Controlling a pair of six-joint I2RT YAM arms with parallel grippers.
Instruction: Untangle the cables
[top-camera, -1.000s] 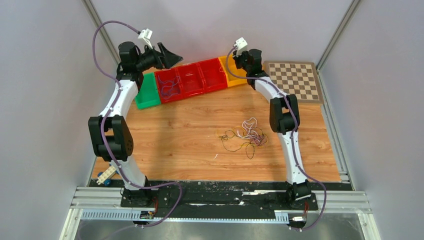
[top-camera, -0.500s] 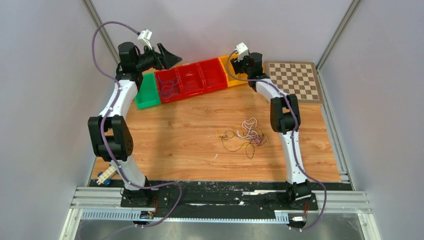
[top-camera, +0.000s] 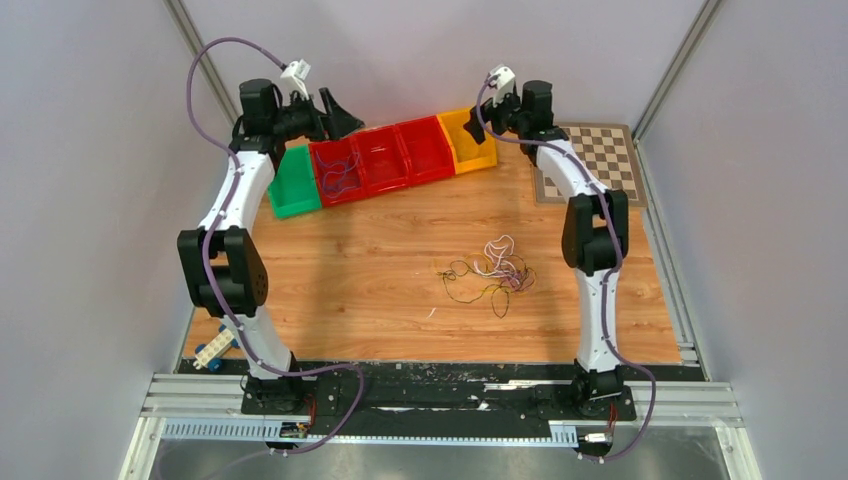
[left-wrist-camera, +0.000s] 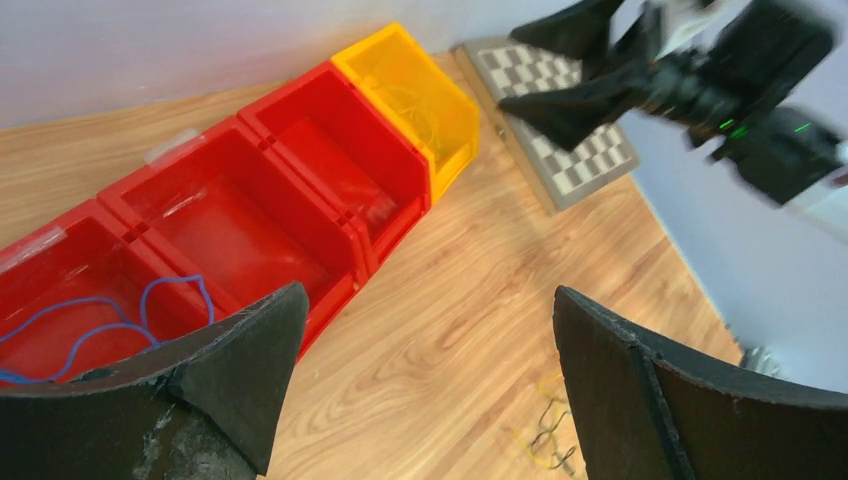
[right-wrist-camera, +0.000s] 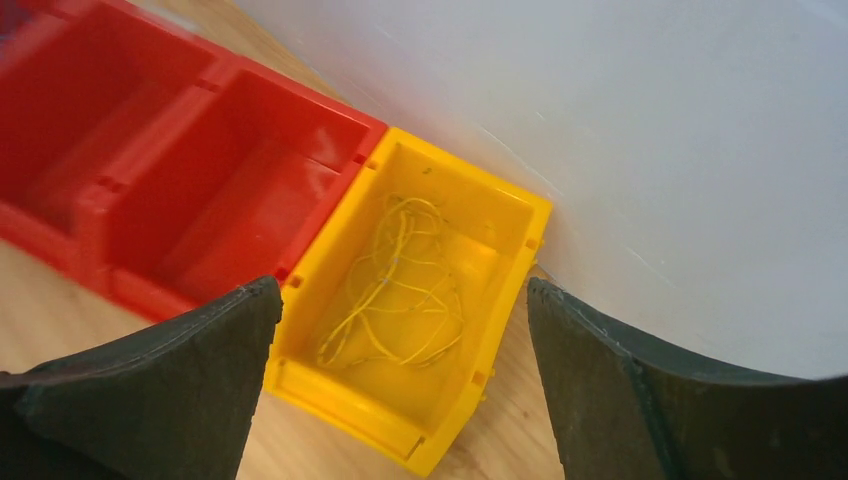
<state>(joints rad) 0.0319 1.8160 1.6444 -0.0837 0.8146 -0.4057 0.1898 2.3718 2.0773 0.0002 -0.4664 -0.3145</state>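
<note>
At the far left of the table (top-camera: 340, 290), our left gripper (top-camera: 337, 111) hovers high by the green bin (top-camera: 293, 192) and the first red bin (top-camera: 355, 150), its jaws spread wide with nothing between them; we judge it is held up there to keep the middle of the table free. A blue cable (left-wrist-camera: 110, 315) lies looped in that first red bin, while the middle red bin (top-camera: 385, 158) and the last red bin (top-camera: 425, 145) look bare, so each freed wire seems to get a compartment of its own. Nearer us, on the open wood, the tangle (top-camera: 490, 270) of yellow, black, white and pink wires lies well apart from both grippers, not yet pulled apart. Further right, the yellow bin (right-wrist-camera: 465, 168) holds a loose yellow cable (right-wrist-camera: 400, 270), and our right gripper (right-wrist-camera: 402, 320) hangs directly over it, jaws wide and holding nothing, a pose that suits dropping a wire there. Beyond it the checkerboard (top-camera: 605, 150) lies partly under the right arm (top-camera: 595, 230). We reckon the next reach goes down to the tangle.
</note>
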